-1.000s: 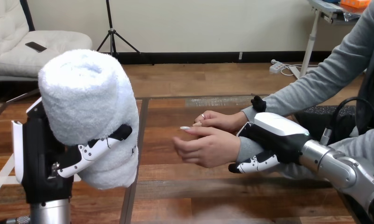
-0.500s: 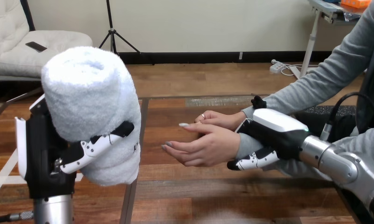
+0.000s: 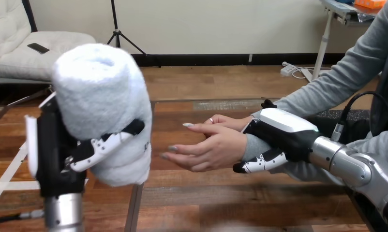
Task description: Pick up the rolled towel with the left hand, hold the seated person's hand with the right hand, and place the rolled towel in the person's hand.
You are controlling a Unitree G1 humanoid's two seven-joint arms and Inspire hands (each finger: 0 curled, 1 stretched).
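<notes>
A white rolled towel (image 3: 102, 106) stands upright in my left hand (image 3: 61, 154), held above the table at the view's left with the fingers curled round its lower half. My right hand (image 3: 281, 137) comes in from the right, its fingers and thumb wrapped round the person's grey-sleeved wrist (image 3: 252, 145). The person's hand (image 3: 206, 150) is held with its back showing and the fingers stretched toward the towel, a gap of bare table between them. Behind it rests the person's other hand (image 3: 226, 122).
The wooden table (image 3: 192, 193) runs under both arms. A seam with a dark gap (image 3: 134, 208) crosses it near the left hand. The person's arms and sleeves fill the right side.
My left hand has carried the towel to the right, closer to the person. The person's held hand has uncurled and now reaches further left.
</notes>
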